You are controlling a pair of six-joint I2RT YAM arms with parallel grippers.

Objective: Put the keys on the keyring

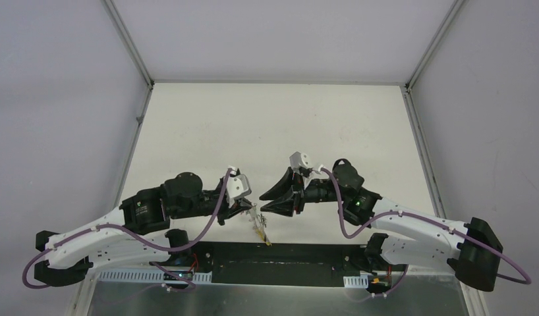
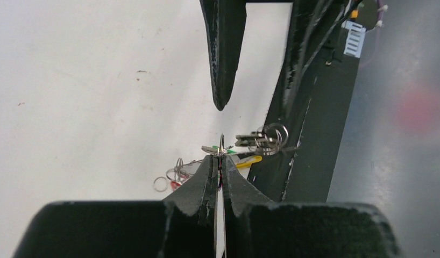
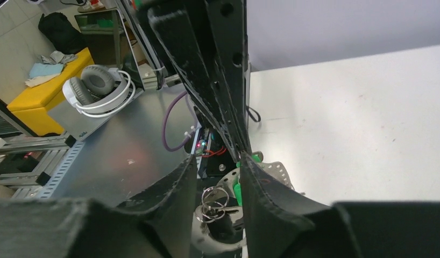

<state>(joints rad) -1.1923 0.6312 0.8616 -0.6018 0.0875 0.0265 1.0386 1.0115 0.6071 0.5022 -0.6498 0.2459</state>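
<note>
My left gripper [image 2: 221, 157] is shut on the thin grey keyring [image 2: 221, 143], seen edge-on just above the fingertips. A green-capped key [image 2: 228, 151], a yellow-capped key [image 2: 249, 160] and a red-capped key [image 2: 175, 185] with small split rings hang round it. A dark key with a bunch of small rings [image 2: 269, 137] hangs to the right. In the top view the left gripper [image 1: 248, 209] holds the bunch [image 1: 259, 225] above the table's near edge. My right gripper [image 1: 262, 202] is open, its tips beside the bunch. In the right wrist view its fingers [image 3: 218, 177] stand either side of small rings [image 3: 212, 202] and a green cap [image 3: 237, 190].
The black base plate [image 1: 300, 253] and a metal shelf lie on the near side of the bunch. One right finger [image 2: 223, 59] hangs in the left wrist view above the ring. The white table [image 1: 273, 125] stretches beyond, with walls on both sides.
</note>
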